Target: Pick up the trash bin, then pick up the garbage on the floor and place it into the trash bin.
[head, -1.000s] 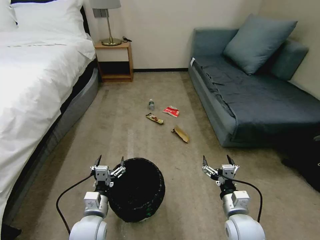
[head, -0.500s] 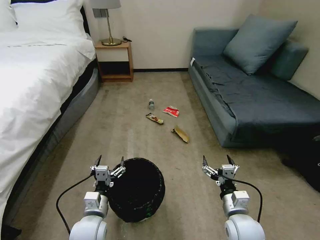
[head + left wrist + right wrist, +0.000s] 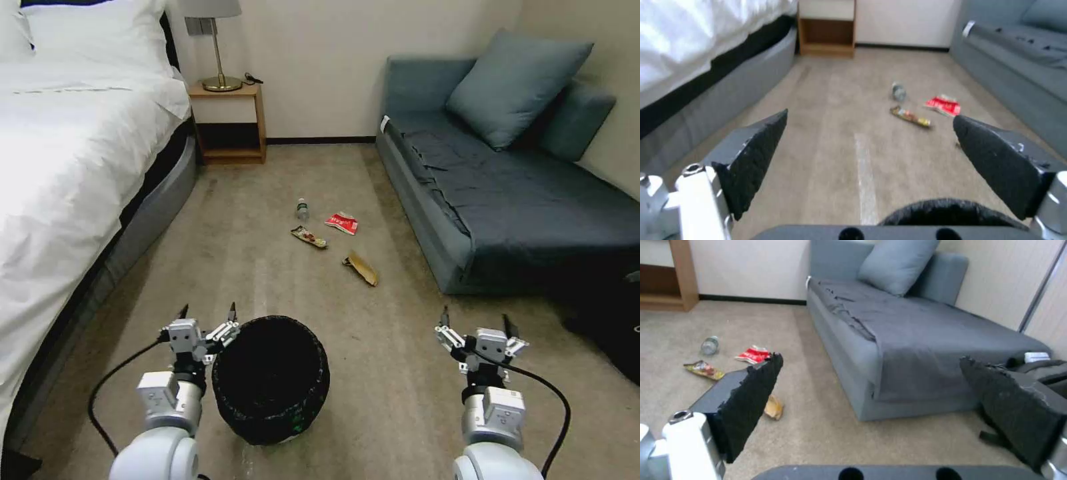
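The round black mesh trash bin (image 3: 270, 377) stands upright on the carpet close in front of me; its rim (image 3: 951, 213) shows low in the left wrist view. My left gripper (image 3: 207, 312) (image 3: 870, 115) hovers open just left of the bin's rim, holding nothing. Open and empty as well, my right gripper (image 3: 475, 317) (image 3: 870, 356) hangs well to the bin's right. The garbage lies farther ahead on the floor: a clear bottle (image 3: 303, 209) (image 3: 898, 91), a red-white packet (image 3: 342, 223) (image 3: 753, 354), a yellow-red wrapper (image 3: 309, 237) (image 3: 910, 116) and a brown wrapper (image 3: 361, 268) (image 3: 773, 407).
A white bed (image 3: 67, 167) runs along the left and a blue-grey sofa (image 3: 507, 200) along the right. A wooden nightstand (image 3: 230, 123) with a lamp stands at the far wall. A dark bag (image 3: 610, 327) lies by the sofa's near end. Open carpet lies between bin and litter.
Both arms have spread apart: the left gripper shifted left off the bin's rim, and the right gripper moved farther right. Bin and litter have not moved.
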Tool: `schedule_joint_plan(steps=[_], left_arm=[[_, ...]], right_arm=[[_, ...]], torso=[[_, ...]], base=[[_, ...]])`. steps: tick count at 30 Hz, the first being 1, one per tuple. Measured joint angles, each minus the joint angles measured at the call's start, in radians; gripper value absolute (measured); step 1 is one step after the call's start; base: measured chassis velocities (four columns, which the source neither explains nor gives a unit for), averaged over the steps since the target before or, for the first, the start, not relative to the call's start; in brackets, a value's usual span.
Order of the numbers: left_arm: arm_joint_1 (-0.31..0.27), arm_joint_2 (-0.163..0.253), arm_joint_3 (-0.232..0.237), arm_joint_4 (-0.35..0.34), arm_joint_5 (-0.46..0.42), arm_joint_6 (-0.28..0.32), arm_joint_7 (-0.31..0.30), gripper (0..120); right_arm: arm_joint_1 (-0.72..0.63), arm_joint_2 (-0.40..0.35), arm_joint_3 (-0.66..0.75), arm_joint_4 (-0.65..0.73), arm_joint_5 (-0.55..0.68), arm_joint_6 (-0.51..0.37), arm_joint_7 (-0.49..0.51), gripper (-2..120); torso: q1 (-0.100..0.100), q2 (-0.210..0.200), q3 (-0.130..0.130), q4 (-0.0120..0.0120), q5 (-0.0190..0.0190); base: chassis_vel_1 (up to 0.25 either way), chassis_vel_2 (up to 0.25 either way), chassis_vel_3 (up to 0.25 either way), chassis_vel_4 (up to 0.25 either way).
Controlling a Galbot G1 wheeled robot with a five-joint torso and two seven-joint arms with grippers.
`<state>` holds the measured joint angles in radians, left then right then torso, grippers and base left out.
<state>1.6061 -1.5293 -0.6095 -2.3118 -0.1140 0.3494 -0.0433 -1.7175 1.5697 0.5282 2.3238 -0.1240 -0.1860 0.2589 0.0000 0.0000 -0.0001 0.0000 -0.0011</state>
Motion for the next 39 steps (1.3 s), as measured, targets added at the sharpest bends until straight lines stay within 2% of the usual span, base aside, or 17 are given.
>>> schedule_joint_plan(steps=[1, 2, 4, 5, 6, 7, 9, 14, 15, 20, 29, 36, 39], left_arm=[[0.000, 0.000, 0.000, 0.000, 0.000, 0.000, 0.000, 100], [0.001, 0.006, -0.001, -0.017, -0.012, 0.029, -0.012, 100], [0.000, 0.020, -0.006, -0.054, -0.044, 0.111, -0.051, 100], [-0.004, 0.028, -0.009, -0.067, -0.074, 0.174, -0.079, 100], [-0.004, 0.028, -0.009, -0.067, -0.074, 0.174, -0.079, 100], [-0.015, 0.039, -0.013, -0.074, -0.116, 0.244, -0.115, 100], [-0.037, 0.060, -0.013, -0.059, -0.159, 0.311, -0.163, 100], [-0.058, 0.087, 0.007, 0.001, -0.218, 0.382, -0.222, 100], [-0.058, 0.087, 0.007, 0.001, -0.218, 0.382, -0.222, 100], [-0.092, 0.103, 0.041, 0.098, -0.299, 0.397, -0.272, 100], [-0.107, 0.109, 0.066, 0.191, -0.328, 0.393, -0.302, 100], [-0.113, 0.107, 0.078, 0.234, -0.346, 0.390, -0.314, 99], [-0.114, 0.105, 0.083, 0.247, -0.353, 0.389, -0.316, 93]], right_arm=[[0.000, 0.000, 0.000, 0.000, 0.000, 0.000, 0.000, 100], [-0.004, -0.004, 0.003, 0.007, 0.007, -0.005, 0.000, 100], [-0.008, -0.010, 0.014, 0.016, 0.019, -0.011, 0.002, 100], [-0.009, -0.011, 0.018, 0.017, 0.023, -0.011, 0.003, 100], [-0.009, -0.011, 0.018, 0.017, 0.023, -0.011, 0.003, 100], [-0.013, -0.013, 0.020, 0.017, 0.024, -0.012, 0.005, 100], [-0.018, -0.013, 0.021, 0.017, 0.025, -0.012, 0.007, 100], [-0.017, -0.006, 0.019, 0.017, 0.025, -0.008, 0.008, 100], [-0.017, -0.006, 0.019, 0.017, 0.025, -0.008, 0.008, 100], [-0.001, -0.001, 0.017, 0.015, 0.025, -0.009, 0.007, 100], [0.023, -0.005, 0.019, 0.006, 0.041, -0.015, 0.003, 100], [0.035, -0.006, 0.020, 0.001, 0.046, -0.017, 0.002, 100], [0.038, -0.005, 0.020, -0.002, 0.046, -0.016, 0.002, 100]], torso=[[0.000, 0.000, 0.000, 0.0000, 0.0000], [0.000, 0.000, 0.000, -0.0001, 0.0009], [0.000, 0.000, 0.000, -0.0001, 0.0014], [0.000, 0.000, 0.000, 0.0001, 0.0010], [0.000, 0.000, 0.000, 0.0001, 0.0010], [0.000, 0.000, 0.000, 0.0001, 0.0013], [0.000, 0.000, 0.000, -0.0001, 0.0011], [0.000, 0.000, 0.000, -0.0001, 0.0010], [0.000, 0.000, 0.000, -0.0001, 0.0010], [0.000, 0.000, 0.000, -0.0002, 0.0011], [0.000, 0.000, 0.000, 0.0000, 0.0011], [0.000, 0.000, 0.000, 0.0000, 0.0011], [0.000, 0.000, 0.000, 0.0000, 0.0011]], base=[[0.000, 0.000, 0.000, 0.000], [0.000, 0.000, 0.000, 0.000], [0.000, 0.000, 0.000, 0.000], [0.000, 0.000, 0.000, 0.000], [0.000, 0.000, 0.000, 0.000], [0.000, 0.000, 0.000, 0.000], [0.000, 0.000, 0.000, 0.000], [0.000, 0.000, 0.000, 0.000], [0.000, 0.000, 0.000, 0.000], [0.000, 0.000, 0.000, 0.000], [0.000, 0.000, 0.000, 0.000], [0.000, 0.000, 0.000, 0.000], [0.000, 0.000, 0.000, 0.000]])
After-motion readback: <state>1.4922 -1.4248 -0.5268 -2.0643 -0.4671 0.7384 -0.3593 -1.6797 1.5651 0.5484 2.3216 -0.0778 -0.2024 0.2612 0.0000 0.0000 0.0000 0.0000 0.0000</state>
